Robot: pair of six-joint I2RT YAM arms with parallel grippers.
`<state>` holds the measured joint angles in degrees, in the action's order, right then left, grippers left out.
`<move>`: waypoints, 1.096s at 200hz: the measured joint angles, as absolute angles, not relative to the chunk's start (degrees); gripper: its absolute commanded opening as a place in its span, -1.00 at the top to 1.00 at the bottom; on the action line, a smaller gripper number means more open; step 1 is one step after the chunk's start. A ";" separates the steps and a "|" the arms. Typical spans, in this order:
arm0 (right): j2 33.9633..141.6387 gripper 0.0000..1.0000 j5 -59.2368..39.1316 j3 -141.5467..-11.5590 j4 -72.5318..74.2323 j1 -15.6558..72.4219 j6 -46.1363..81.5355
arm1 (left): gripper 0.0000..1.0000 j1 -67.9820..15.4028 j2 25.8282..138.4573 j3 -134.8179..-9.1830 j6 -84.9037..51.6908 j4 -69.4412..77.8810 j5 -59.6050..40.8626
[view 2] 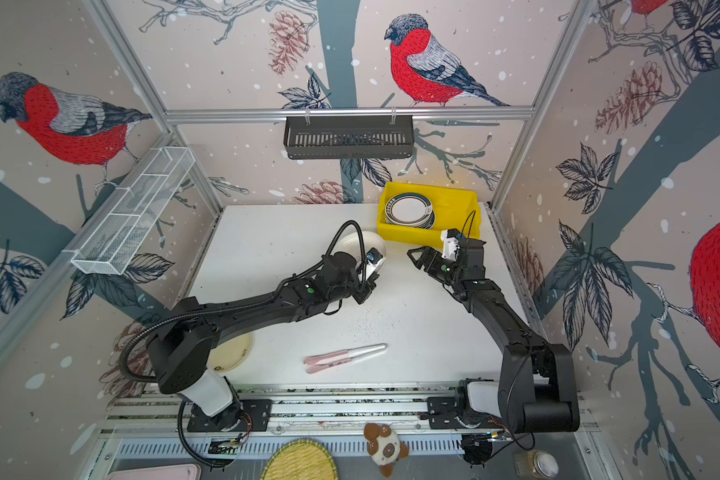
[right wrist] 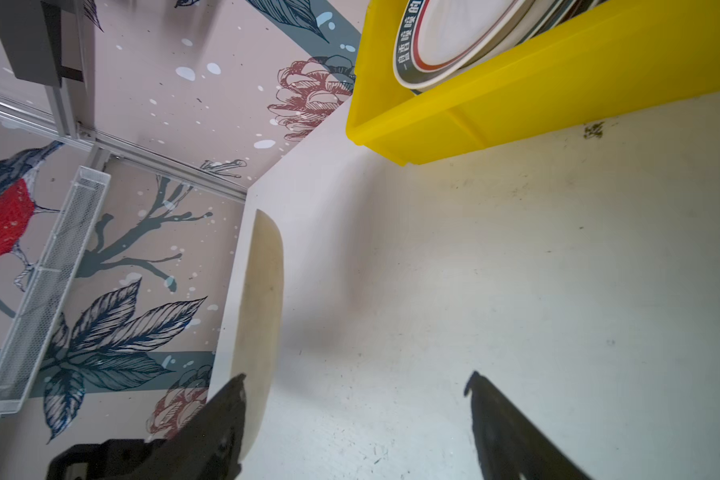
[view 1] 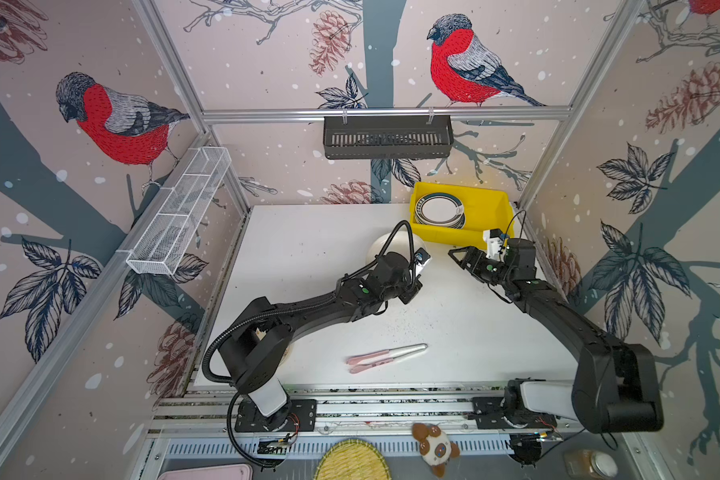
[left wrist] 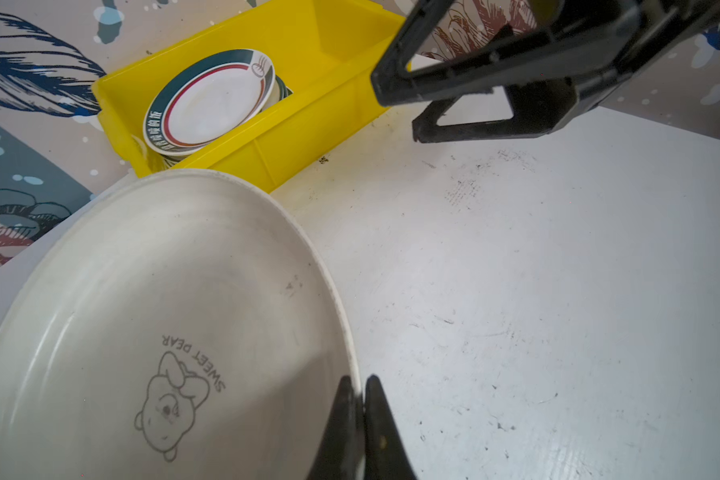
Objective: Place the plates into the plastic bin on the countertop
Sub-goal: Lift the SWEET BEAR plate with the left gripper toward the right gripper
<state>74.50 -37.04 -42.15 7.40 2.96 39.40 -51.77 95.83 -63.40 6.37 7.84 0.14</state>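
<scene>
White laminate countertop [view 1: 454, 332], scuffed and speckled, carries everything, and a plate lying flat on it offers little lip to get under. At its far right corner sits the yellow plastic bin [view 1: 489, 210]. A stack of green-rimmed plates [view 1: 439, 210] fills the bin's left half, the top one slightly tilted, and the right half is bare. Just in front of the bin's left end is a cream plate [left wrist: 163, 311] with a bear drawing and a raised rim. It is pinched at its edge by the left gripper [left wrist: 360, 386], whose jaws are clamped tight on the rim, one inside the dish and one outside. The right wrist view shows this plate nearly edge-on and steeply tilted; whether its low edge touches the counter I cannot tell. It looks like melamine or glazed ware: stiff and light enough for a one-edge pinch. It is also smooth, so I judge it likely to pivot or slide in the grip if swung fast, and it may chip or clatter if dropped onto the stack. The rim is the only sensible hold, and the bare half of the bin looks the gentler landing. A second cream plate [view 2: 231, 351] lies flat near the left arm's base, partly under the arm. The right gripper [right wrist: 355, 377] hovers just beside the held plate, near the bin's front wall, jaws spread wide with nothing between them.
</scene>
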 measured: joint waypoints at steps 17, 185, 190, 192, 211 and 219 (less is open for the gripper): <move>74.43 -0.68 -38.89 -41.87 8.36 2.98 40.80 | 1.00 -52.45 97.41 -64.47 6.87 7.90 0.12; 75.35 0.07 -39.94 -42.74 9.47 6.59 41.54 | 1.00 -57.30 103.88 -71.64 12.45 11.40 1.56; 75.37 0.13 -39.92 -42.74 9.47 6.59 41.56 | 1.00 -57.49 103.94 -71.64 12.45 11.46 1.65; 75.40 0.15 -39.90 -42.74 9.50 6.59 41.56 | 1.00 -57.58 103.96 -71.66 12.45 11.51 1.72; 75.66 0.38 -39.22 -42.74 9.50 6.57 41.58 | 1.00 -58.39 104.42 -71.70 12.45 12.16 3.18; 75.79 0.46 -38.89 -42.74 9.47 6.57 41.60 | 1.00 -58.63 104.53 -71.64 12.45 12.64 3.81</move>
